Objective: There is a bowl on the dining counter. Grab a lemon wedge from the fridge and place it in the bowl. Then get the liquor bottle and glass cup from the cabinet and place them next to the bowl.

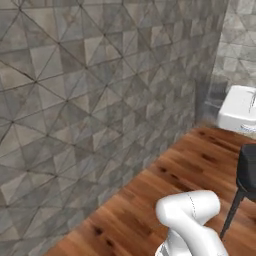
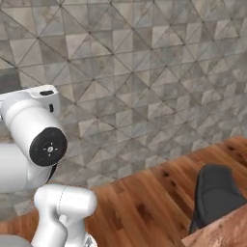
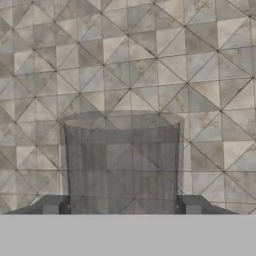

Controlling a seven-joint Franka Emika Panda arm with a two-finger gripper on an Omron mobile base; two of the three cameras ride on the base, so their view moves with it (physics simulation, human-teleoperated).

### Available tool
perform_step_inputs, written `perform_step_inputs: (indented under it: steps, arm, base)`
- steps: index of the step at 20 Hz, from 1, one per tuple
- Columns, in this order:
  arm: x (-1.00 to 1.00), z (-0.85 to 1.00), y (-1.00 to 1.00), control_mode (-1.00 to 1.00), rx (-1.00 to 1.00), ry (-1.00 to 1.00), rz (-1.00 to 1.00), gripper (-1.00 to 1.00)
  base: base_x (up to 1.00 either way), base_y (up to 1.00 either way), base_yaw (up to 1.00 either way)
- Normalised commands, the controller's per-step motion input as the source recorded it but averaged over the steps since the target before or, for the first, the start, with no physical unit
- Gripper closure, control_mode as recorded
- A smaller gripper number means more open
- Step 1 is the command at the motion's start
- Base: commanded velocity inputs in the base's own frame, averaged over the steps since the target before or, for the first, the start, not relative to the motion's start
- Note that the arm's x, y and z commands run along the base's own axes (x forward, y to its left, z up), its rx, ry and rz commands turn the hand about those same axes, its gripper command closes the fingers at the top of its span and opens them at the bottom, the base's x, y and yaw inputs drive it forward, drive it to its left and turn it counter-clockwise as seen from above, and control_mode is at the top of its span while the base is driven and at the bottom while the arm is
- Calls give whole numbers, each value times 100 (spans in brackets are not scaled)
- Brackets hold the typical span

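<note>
A see-through glass cup [image 3: 121,162] is grasped between the claw [image 3: 121,206] fingertips, its base cut off at 6 o'clock against the tiled wall [image 3: 125,55].

One glass cup [image 3: 121,162] is sitting between two finger tips [image 3: 50,205]; one dark stool [image 2: 215,193] and the white robot arm are showing.
</note>
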Motion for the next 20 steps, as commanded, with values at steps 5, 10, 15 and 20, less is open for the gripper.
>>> perform_step_inputs:
  steps: [5,10,15,20]
  arm:
    - [0,0,0,100,0,0,0,100]
    - [0,0,0,100,0,0,0,100]
    - [0,0,0,100,0,0,0,100]
    - [0,0,0,100,0,0,0,100]
  base:
    - [57,8,-65]
    - [64,25,-65]
    - [63,34,-65]
    - [53,43,-67]
